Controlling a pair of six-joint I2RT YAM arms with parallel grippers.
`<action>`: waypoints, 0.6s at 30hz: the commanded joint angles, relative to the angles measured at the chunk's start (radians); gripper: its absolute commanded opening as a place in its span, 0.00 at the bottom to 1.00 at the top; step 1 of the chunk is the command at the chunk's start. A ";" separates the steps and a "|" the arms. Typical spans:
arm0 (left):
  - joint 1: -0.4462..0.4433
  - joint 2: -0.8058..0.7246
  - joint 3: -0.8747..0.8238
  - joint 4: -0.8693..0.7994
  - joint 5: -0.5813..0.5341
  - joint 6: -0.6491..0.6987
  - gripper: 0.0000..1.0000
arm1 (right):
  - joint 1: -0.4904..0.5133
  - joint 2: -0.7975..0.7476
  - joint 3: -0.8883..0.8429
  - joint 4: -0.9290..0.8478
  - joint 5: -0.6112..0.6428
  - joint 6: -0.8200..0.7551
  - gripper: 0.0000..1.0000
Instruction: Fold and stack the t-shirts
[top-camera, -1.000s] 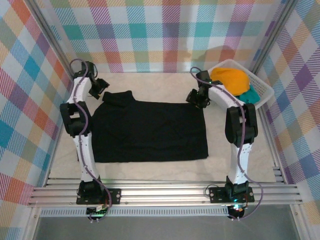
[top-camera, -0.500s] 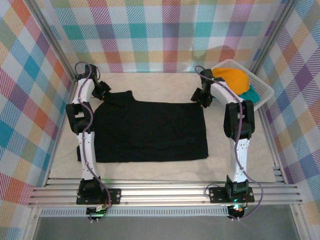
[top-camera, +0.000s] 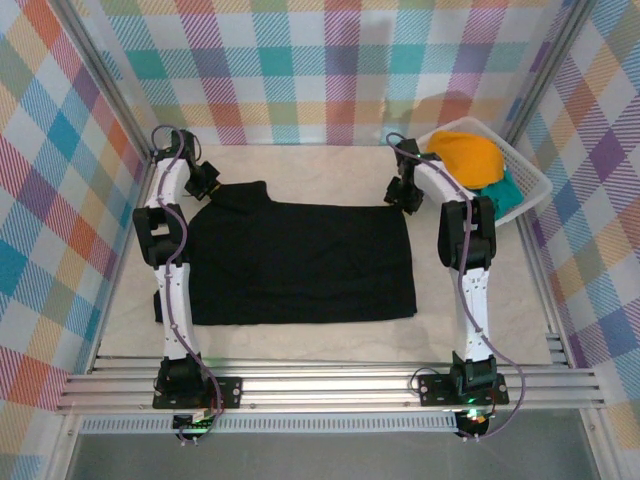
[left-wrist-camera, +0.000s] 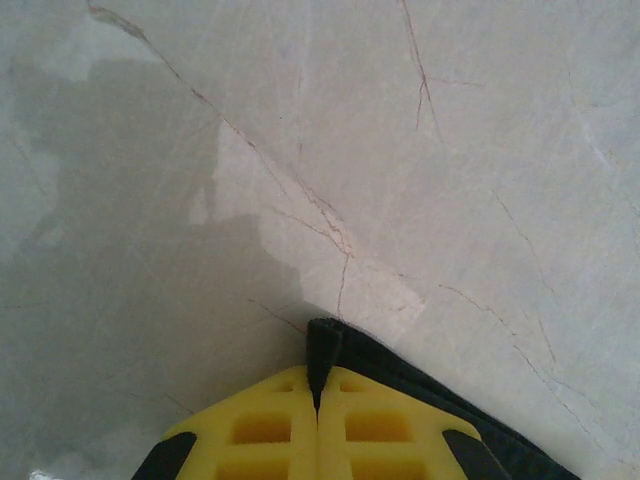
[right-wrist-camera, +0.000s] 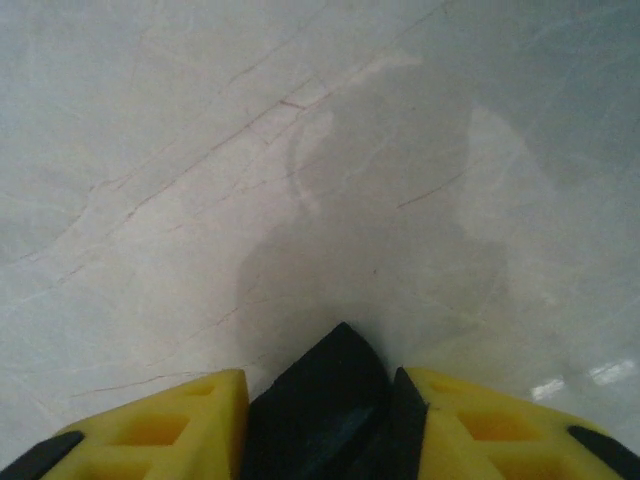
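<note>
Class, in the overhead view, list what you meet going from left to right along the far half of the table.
left pincer → black t-shirt → right pincer → orange t-shirt → teal t-shirt

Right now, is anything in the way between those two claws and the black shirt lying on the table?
Nothing visible is. The left claw is shut on a far corner of the black t-shirt, and the right claw has the other far corner's cloth between its fingers. Bare tabletop lies beyond both.
</note>
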 joint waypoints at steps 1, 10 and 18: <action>-0.007 -0.098 -0.018 0.037 0.020 -0.011 0.00 | -0.003 0.036 0.019 -0.041 0.006 0.021 0.32; -0.039 -0.303 -0.199 0.103 -0.010 0.060 0.00 | 0.017 -0.125 -0.083 0.015 0.037 0.026 0.00; -0.054 -0.611 -0.572 0.202 -0.058 0.092 0.00 | 0.045 -0.327 -0.263 0.051 0.022 0.034 0.00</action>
